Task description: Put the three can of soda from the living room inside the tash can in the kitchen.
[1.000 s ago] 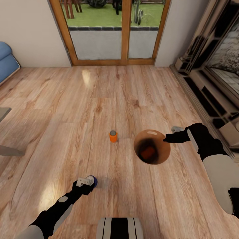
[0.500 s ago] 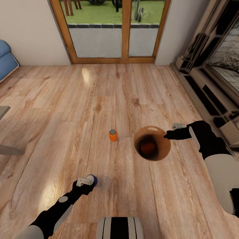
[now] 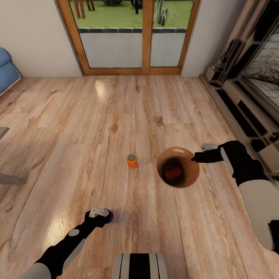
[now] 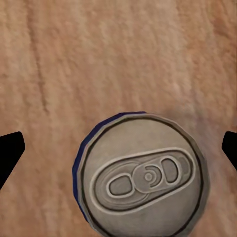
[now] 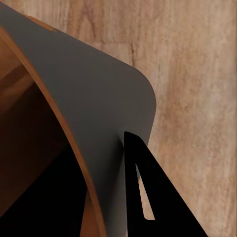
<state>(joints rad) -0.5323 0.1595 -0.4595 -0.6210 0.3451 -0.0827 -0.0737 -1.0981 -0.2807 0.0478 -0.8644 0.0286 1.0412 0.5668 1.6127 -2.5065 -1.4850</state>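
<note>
A blue can of soda stands upright on the wood floor, silvery top facing up. My left gripper hangs right above it, open, with one dark fingertip on each side. In the head view that gripper covers most of the blue can. An orange can stands alone on the floor ahead. My right gripper is shut on the rim of the tan tash can, held above the floor and tipped toward me. An orange can lies inside it. One black finger presses the bin's outer wall.
This is the living room. Wood-framed glass doors close the far wall. A dark fireplace surround runs along the right. A blue sofa corner and a low grey table edge sit at the left.
My left gripper is still over the blue can and now hides most of its top. The held tash can has risen a little. The orange can on the floor stays put.
</note>
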